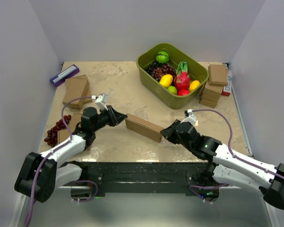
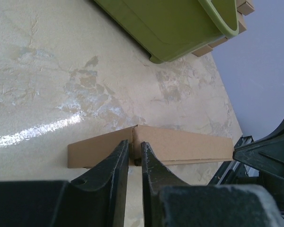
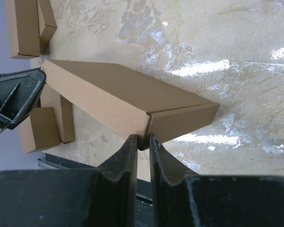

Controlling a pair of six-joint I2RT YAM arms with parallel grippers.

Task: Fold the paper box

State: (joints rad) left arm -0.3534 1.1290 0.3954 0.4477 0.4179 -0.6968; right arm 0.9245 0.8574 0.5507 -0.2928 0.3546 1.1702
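Paper box [image 1: 143, 127] seemingly pinched between grippers [image 1: 124, 118] [image 1: 164, 134].

Plain brown paper box [image 1: 143, 127], folded shut, slim and long, angled across table [image 1: 118, 92] centre

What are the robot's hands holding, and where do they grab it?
Both hold the paper box. The left hand pinches the edge at one end, and the right hand pinches the edge at the other end, near a corner.

Fig. 1. My two arms: colours and cabling.
My left arm [image 1: 66, 145] and right arm [image 1: 244, 163] have white links, black joint housings and matte black jaws; a purple cable [image 1: 62, 113] loops along each; both share one black base plate [image 1: 142, 176].
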